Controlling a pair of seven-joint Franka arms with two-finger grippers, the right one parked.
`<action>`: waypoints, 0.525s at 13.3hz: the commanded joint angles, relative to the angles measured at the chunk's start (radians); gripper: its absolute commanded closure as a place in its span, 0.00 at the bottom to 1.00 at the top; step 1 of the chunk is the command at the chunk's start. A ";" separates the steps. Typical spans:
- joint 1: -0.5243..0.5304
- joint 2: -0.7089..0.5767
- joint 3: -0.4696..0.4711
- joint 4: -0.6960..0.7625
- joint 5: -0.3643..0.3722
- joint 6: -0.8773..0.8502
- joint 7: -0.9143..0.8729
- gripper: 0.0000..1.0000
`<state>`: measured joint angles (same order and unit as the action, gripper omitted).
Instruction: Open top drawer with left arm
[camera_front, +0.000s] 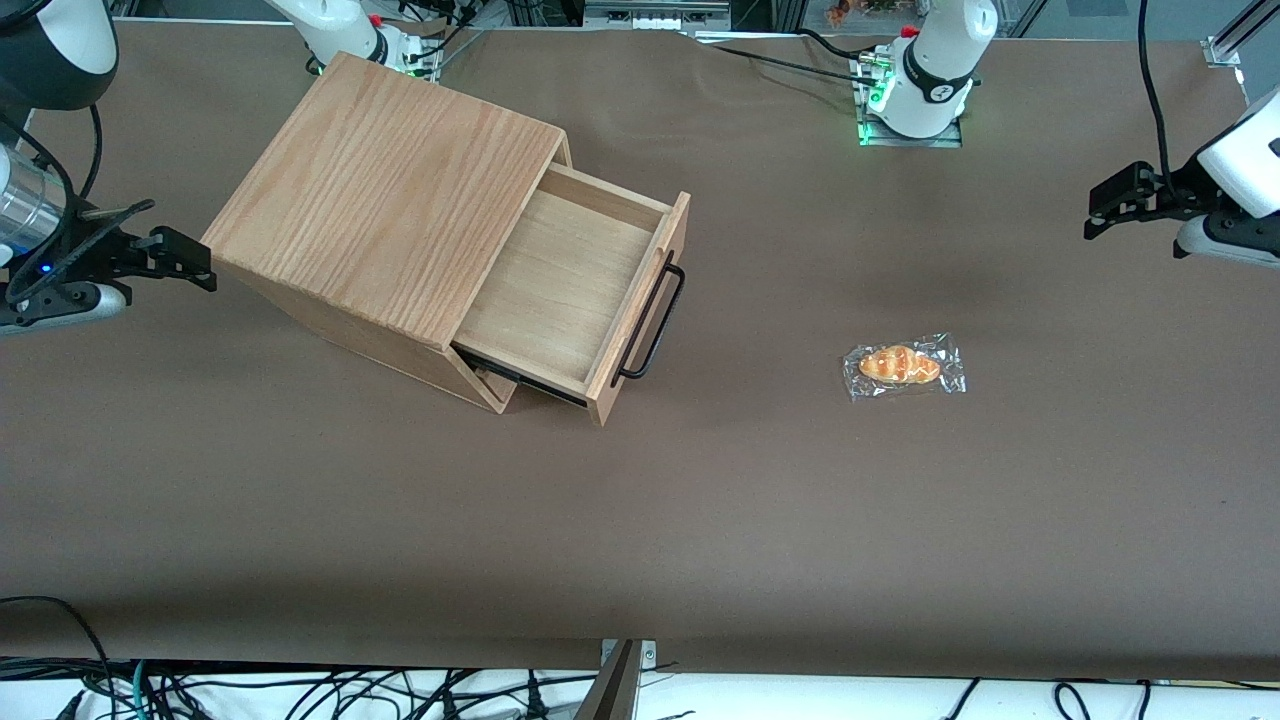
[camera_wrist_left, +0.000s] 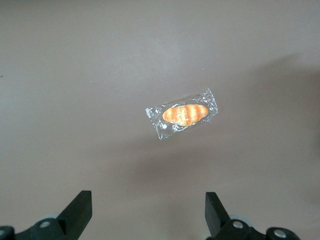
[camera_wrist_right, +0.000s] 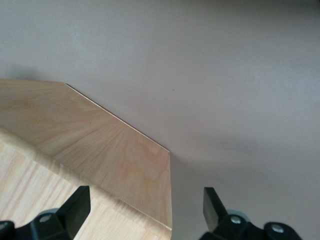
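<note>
The top drawer (camera_front: 560, 290) stands pulled well out of the cabinet (camera_front: 385, 195), its black bar handle (camera_front: 655, 320) facing the working arm's end of the bench (camera_front: 700, 520). The left arm's claw (camera_front: 1100, 213) hangs open and empty, well apart from that handle, high over the bench near a wrapped bread roll (camera_wrist_left: 184, 114). The handle's long axis runs toward and away from the front camera; the task appears done.
</note>
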<state>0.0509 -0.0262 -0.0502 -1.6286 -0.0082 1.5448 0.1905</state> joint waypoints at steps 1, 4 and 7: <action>0.003 0.008 0.001 -0.025 -0.019 0.040 0.017 0.00; 0.003 0.025 -0.002 -0.020 -0.019 0.092 0.015 0.00; 0.003 0.026 -0.002 -0.016 -0.018 0.092 0.014 0.00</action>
<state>0.0509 0.0040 -0.0508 -1.6473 -0.0086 1.6294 0.1905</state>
